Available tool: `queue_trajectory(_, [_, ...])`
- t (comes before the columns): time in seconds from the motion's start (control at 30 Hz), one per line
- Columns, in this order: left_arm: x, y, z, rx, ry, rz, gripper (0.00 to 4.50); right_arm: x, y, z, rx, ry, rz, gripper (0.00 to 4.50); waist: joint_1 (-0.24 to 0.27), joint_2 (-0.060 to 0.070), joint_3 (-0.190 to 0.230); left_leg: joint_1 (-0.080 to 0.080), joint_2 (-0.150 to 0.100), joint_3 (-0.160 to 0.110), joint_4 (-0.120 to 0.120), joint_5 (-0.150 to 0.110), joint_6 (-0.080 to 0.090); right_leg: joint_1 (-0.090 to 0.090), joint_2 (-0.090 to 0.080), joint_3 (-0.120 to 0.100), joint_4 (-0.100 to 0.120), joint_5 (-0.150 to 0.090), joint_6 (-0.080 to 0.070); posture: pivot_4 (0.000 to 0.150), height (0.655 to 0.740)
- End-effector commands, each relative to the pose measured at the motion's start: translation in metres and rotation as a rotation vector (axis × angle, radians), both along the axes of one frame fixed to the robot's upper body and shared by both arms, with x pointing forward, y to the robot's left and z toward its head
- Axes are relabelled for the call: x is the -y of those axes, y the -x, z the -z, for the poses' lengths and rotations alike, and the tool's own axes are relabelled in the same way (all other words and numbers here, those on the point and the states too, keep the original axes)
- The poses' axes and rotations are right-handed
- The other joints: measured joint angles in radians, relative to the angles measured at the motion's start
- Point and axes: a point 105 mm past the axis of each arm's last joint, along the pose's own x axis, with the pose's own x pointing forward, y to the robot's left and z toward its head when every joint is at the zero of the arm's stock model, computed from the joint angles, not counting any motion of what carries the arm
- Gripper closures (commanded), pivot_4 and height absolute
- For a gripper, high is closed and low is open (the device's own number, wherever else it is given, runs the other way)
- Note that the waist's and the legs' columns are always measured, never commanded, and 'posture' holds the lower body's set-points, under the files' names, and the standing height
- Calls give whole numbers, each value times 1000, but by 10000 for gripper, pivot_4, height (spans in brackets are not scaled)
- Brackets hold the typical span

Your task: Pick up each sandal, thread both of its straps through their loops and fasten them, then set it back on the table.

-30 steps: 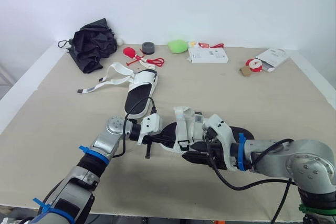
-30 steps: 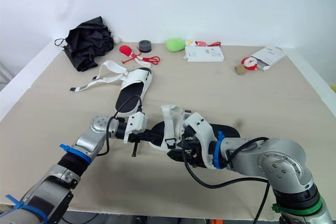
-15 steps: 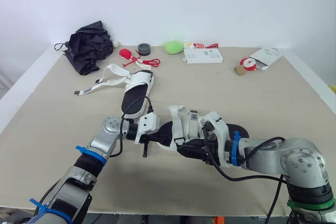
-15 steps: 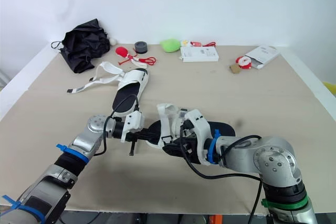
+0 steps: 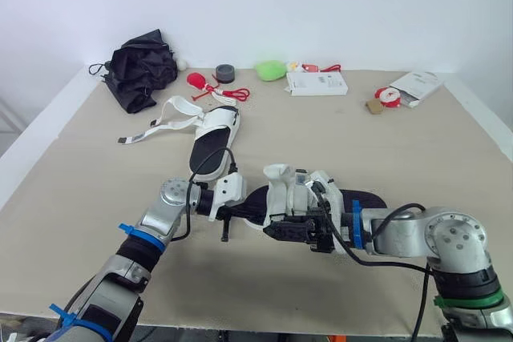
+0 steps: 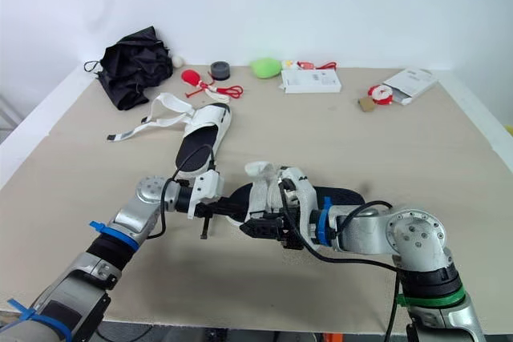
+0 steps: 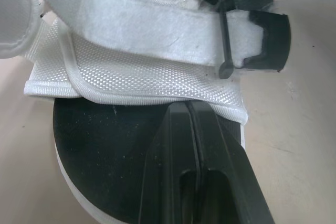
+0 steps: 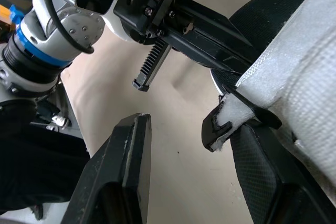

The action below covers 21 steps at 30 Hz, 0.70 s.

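Observation:
The near sandal (image 5: 365, 198), black sole with white straps, lies mid-table. My left gripper (image 5: 244, 207) is shut and empty on top of its sole at the left end; in the left wrist view the fingers (image 7: 178, 145) are pressed together on the black insole under the white strap (image 7: 157, 35). My right gripper (image 5: 280, 230) is open at the sandal's near side. In the right wrist view, a black loop with a strap end (image 8: 220, 129) hangs between its fingers (image 8: 126, 171). The second sandal (image 5: 215, 135) lies further back with loose straps (image 5: 160, 123) trailing left.
Along the back edge lie a black bundle (image 5: 143, 66), red items (image 5: 197, 80), a tape roll (image 5: 226, 74), a green object (image 5: 271, 70), a white box (image 5: 317, 83) and a packet (image 5: 417, 86). Bare table lies on the right.
The camera has shifted. My right gripper has slid a little left along the near sandal, closer to the left gripper. The left gripper stays shut and empty on top of the sole.

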Motion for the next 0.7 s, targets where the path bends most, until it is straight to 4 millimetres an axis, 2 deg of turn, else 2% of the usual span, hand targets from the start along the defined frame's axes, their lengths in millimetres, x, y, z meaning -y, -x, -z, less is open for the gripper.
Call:
queue_trajectory(0.03, [-11,24,70,-216,-214,-19,45000,-2,-1,-14,43,-44,-10,19962,1,-2,1,0,-1,1,0,0,0,0,-1,0,0,0,0,1500,7400])
queue_trajectory(0.27, [-11,24,70,-214,-215,-19,45000,1,-8,-1,44,40,30,19962,1,-8,3,-1,-2,2,1,-1,2,0,-3,-1,-1,0,1,1500,7400])
queue_trajectory(0.37, [-11,24,70,-214,-216,-19,45000,7,-13,6,46,87,60,28769,1,-9,3,-1,-2,2,1,-1,2,0,-4,-1,-1,0,1,1500,7400])
queue_trajectory(0.43, [-11,24,70,-213,-217,-19,45000,8,-14,6,53,92,67,36001,1,-8,3,-1,-2,2,0,-1,2,0,-4,-1,-1,0,1,1500,7400])
queue_trajectory(0.47, [-11,24,70,-213,-217,-19,45000,8,-14,6,57,91,67,41607,1,-9,3,-1,-2,2,0,-1,2,0,-4,-1,-1,0,1,1500,7400])
queue_trajectory(0.5, [-11,24,70,-213,-217,-19,45000,8,-14,5,61,90,65,44070,1,-9,3,-1,-2,2,0,-1,2,0,-4,-1,-1,0,1,1500,7400])
queue_trajectory(0.6, [-11,23,70,-212,-216,-19,45000,6,-11,3,72,81,45,44772,1,-9,3,-1,-2,2,1,-1,2,0,-4,-1,-1,0,2,1500,7400])
queue_trajectory(0.7, [-11,23,70,-212,-216,-19,45000,-1,2,-6,95,39,-37,44772,1,-9,3,-1,-2,2,1,-1,2,0,-4,-2,-1,0,2,1500,7400])
